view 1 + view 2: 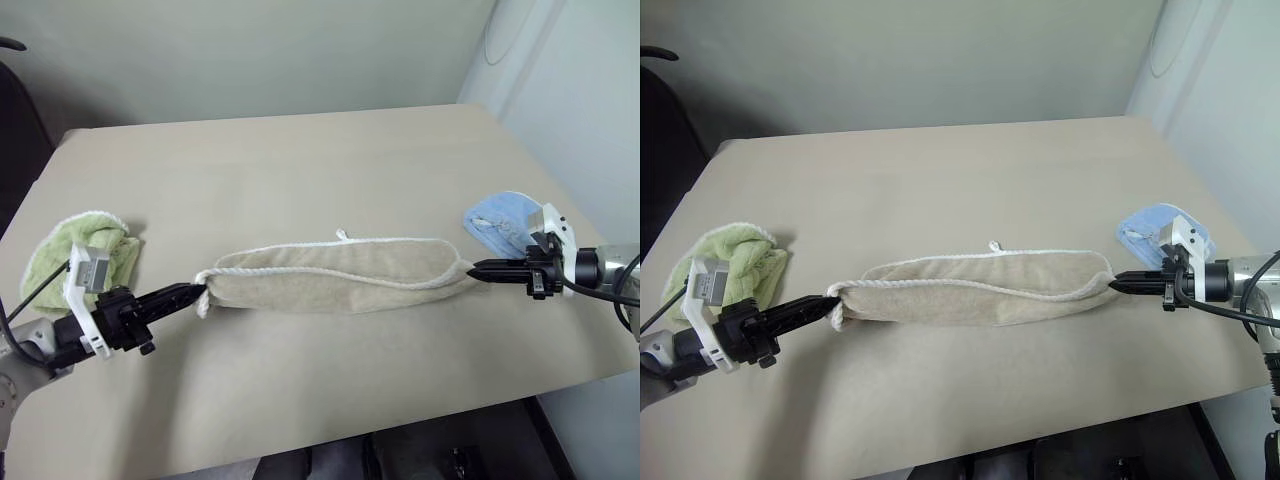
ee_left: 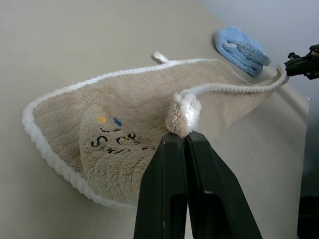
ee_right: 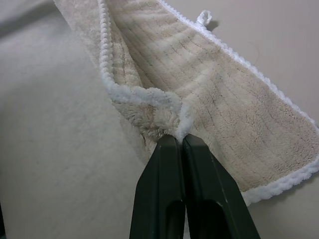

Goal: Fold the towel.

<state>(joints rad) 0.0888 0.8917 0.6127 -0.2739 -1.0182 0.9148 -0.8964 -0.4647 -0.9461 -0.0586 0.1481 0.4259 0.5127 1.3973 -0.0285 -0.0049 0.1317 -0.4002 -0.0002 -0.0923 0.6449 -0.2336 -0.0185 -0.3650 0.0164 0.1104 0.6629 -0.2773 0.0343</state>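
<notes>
Left gripper (image 1: 197,292): its two black fingers are pressed together on a corner of the towel, pinching the white cord edge at the towel's left end.
Right gripper (image 1: 478,268): the fingers are also closed, and they clamp the opposite corner at the towel's right end, where the fabric bunches into a small fluffy knot.
Towel (image 1: 335,275): beige terry cloth, stretched long and narrow between the two grippers, across the middle of the table; its lower part seems to rest on the surface, and the top edge sags a little between the two held corners.
Towel, looks: soft looped pile with faint ribs, a twisted white cord all around the border, and a small white hanging loop (image 1: 343,235) at the far edge.
Towel, logo (image 2: 114,137): dark embroidered letters with a small blue mark and a yellow mark above them, near the left end; the letters are not readable.
Table (image 1: 300,160): flat, matte, pale tan surface.
Green towel (image 1: 75,250): fluffy, lime colour, crumpled in a heap near the table's left edge, behind the left gripper.
Blue cloth (image 1: 500,220): small, light blue, folded, at the right edge, just behind the right gripper.
</notes>
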